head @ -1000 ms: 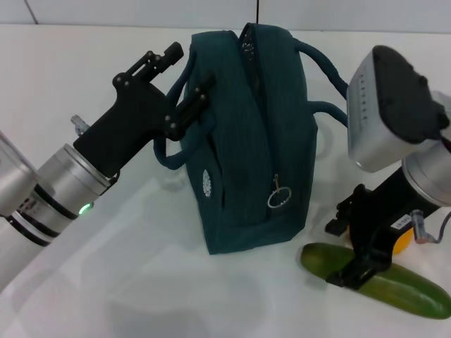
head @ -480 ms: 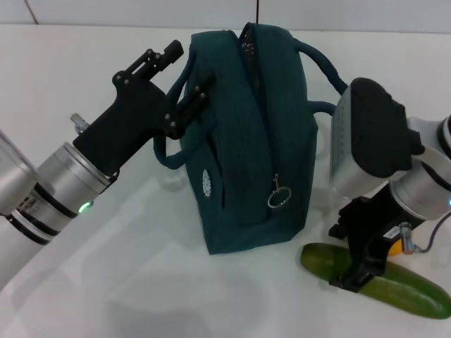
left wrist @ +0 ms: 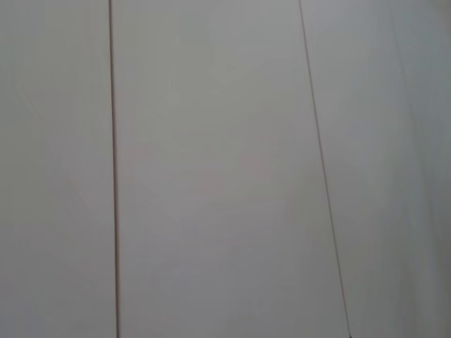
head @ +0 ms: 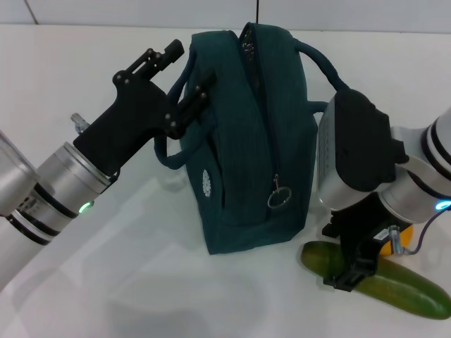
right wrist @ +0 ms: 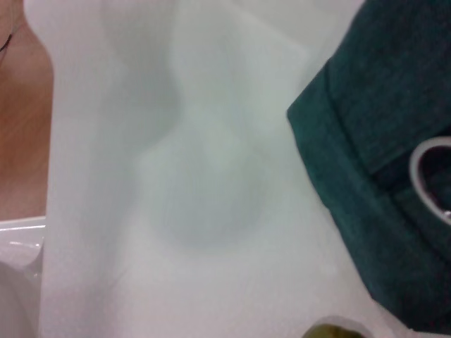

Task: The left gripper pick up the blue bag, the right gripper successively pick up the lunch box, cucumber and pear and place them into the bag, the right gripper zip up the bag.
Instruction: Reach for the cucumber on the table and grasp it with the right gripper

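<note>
right gripper down on the cucumber beside the bag

the cucumber [head: 384, 278] lies flat on the worktop [head: 84, 63], just beside the bag [head: 246, 141] on the robot's right. it looks stiff, smooth and likely slippery. being round, it could roll or slide out of a pinch near its end. a hold across its middle, square to its length, would balance it best. the pear [head: 398, 239] shows only as an orange sliver behind the right wrist. no lunch box is in view.

the bag is soft fabric and stands upright with its top zip open and the ring pull [head: 279, 198] hanging down its front. it does not sag, even with no firm hold on a handle.

the right gripper [head: 350, 276] points steeply down, its forearm folded close against the bag's side. its tip sits on the cucumber's near end, the one closest to the bag. its jaws are part open; i cannot tell whether they have a hold.

the left gripper [head: 184, 79] reaches in high and slanting from the left. its jaws are parted, with the near handle [head: 173, 127] between them, not visibly clamped.
</note>
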Controlling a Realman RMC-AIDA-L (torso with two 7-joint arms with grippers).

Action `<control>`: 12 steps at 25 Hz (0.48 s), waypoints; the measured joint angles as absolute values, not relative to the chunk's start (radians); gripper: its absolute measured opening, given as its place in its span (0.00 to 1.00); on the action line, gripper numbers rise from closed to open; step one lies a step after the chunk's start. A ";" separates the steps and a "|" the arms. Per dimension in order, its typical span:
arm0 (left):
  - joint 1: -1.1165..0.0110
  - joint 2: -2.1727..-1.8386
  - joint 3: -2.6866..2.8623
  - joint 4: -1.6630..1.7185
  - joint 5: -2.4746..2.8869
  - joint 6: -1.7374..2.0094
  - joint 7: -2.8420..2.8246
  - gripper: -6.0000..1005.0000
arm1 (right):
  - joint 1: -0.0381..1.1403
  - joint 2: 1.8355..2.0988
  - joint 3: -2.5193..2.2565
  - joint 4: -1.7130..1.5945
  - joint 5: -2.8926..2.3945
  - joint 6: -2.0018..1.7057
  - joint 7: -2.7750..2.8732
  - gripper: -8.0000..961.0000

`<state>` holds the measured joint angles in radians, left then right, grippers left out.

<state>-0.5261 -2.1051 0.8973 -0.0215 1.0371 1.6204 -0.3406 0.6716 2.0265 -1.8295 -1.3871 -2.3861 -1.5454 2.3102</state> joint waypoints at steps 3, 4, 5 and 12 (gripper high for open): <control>-0.526 -2.106 0.897 -0.021 1.037 1.621 -0.341 0.61 | 0.675 2.026 -1.837 -1.376 -2.388 -1.544 2.310 0.69; -0.526 -2.106 0.897 -0.021 1.037 1.621 -0.341 0.61 | 0.677 2.026 -1.837 -1.367 -2.388 -1.543 2.310 0.69; -0.526 -2.106 0.897 -0.021 1.037 1.621 -0.341 0.61 | 0.679 2.026 -1.837 -1.362 -2.389 -1.541 2.310 0.68; -0.526 -2.106 0.897 -0.024 1.038 1.623 -0.340 0.61 | 0.682 2.028 -1.855 -1.351 -2.389 -1.527 2.310 0.67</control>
